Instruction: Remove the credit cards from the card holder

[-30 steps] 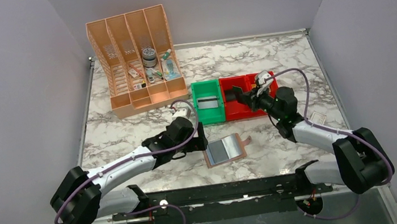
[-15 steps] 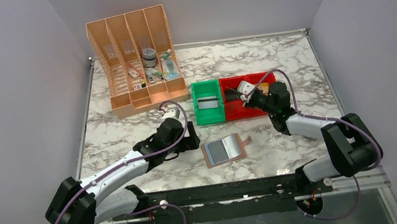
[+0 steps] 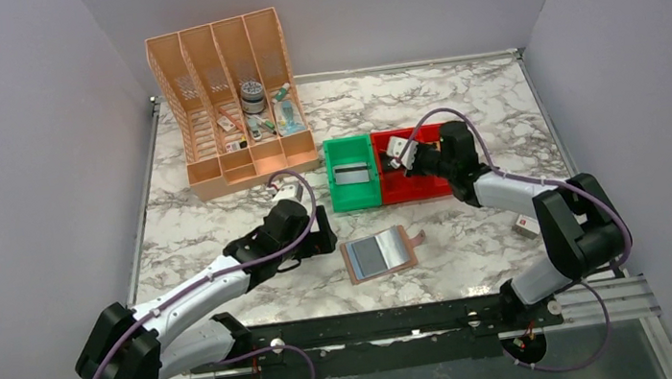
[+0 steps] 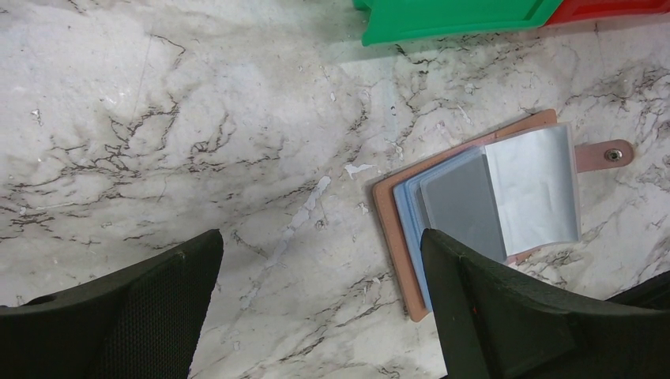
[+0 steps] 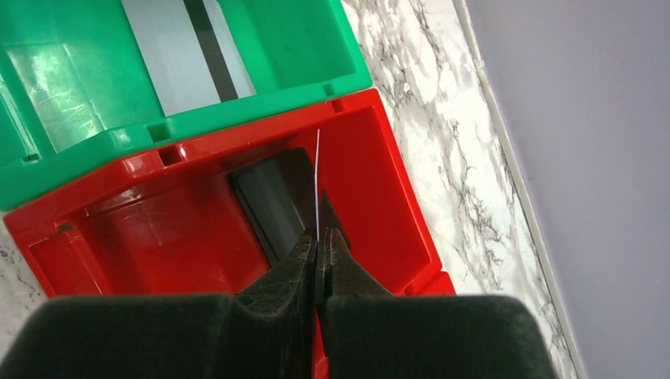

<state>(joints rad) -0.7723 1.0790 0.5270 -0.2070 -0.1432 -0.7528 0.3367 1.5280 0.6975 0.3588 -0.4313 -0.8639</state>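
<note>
One thin plastic credit card (image 5: 318,170), edge-on, is pinched in the closed right gripper (image 5: 318,241) above the red plastic bin (image 5: 371,185); releasing it there looks next. The opened brown leather card holder (image 4: 395,229) lies on the table (image 4: 197,118) on that bin's near side; the left gripper (image 4: 320,253) there is wide open, empty.

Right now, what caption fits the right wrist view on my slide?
Right gripper pinches a credit card edge-on over the red bin, beside the green bin.
</note>
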